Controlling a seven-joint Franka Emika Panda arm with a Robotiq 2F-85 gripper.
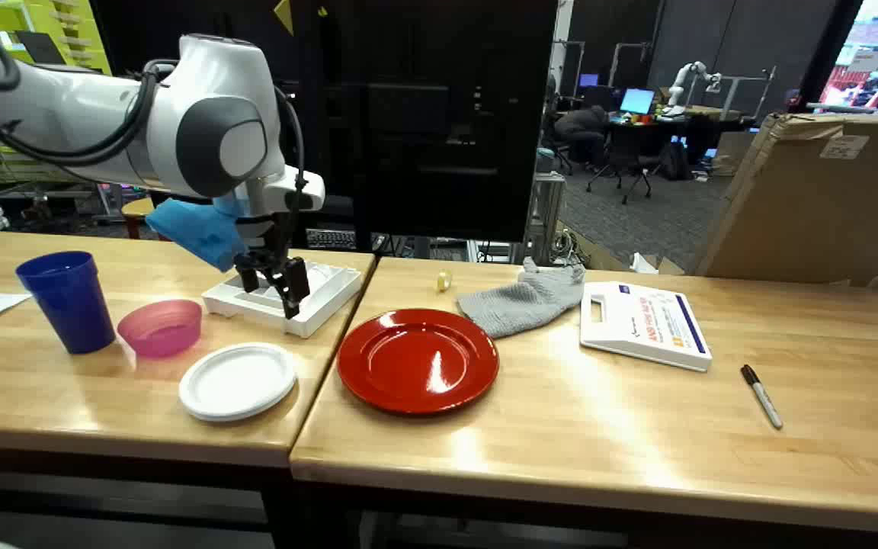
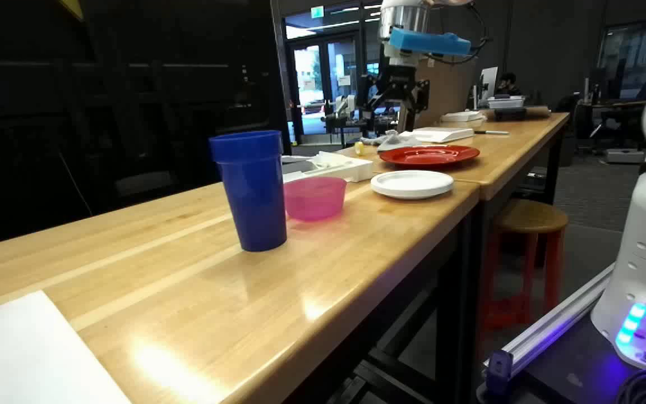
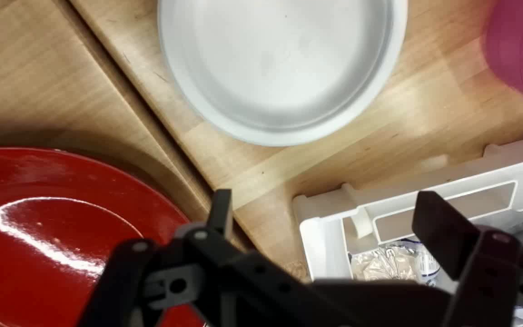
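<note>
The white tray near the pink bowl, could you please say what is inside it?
In the wrist view, the white tray holds a wrapped packet and something white with blue markings; the end effector covers part of the inside.

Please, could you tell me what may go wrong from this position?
The open gripper hangs partly over the white tray; lowering it here could strike the tray's wall. The white plate lies near the edge of the table, so a push might drop it. The blue cup tapers to a narrower base and may tip if bumped.
</note>
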